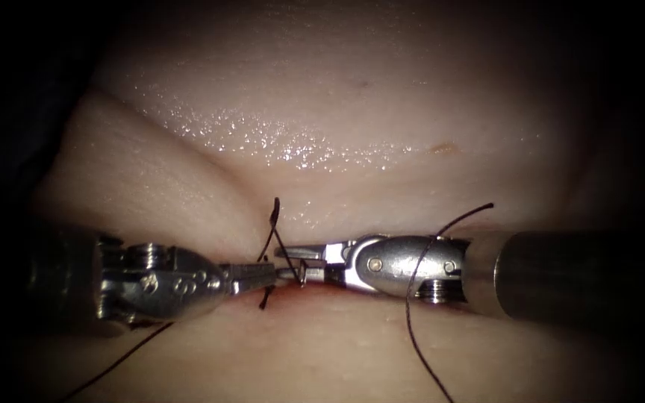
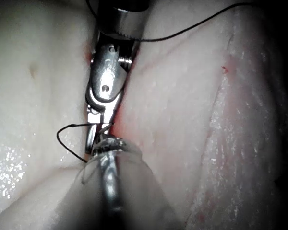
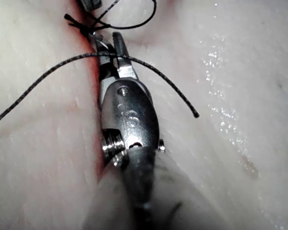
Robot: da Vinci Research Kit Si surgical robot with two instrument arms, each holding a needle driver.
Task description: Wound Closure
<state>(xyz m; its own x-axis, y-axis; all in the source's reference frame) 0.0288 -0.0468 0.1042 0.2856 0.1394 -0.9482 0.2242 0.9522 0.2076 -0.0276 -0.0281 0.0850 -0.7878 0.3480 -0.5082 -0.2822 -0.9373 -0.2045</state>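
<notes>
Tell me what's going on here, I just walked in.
Two steel needle drivers meet tip to tip over the cut in the pale, wet pork-belly tissue. The left end effector looks shut on the thin black thread near a knot at the cut. The right end effector sits with its jaws open around thread. More thread drapes over the right tool's wrist. Red fluid lines the cut.

Left arm's steel needle-driver tool [image 1: 251, 276] lying low and level, jaws closed on thread, right arm's steel needle-driver tool [image 1: 300, 263] level opposite it, jaws parted, tips almost touching.
</notes>
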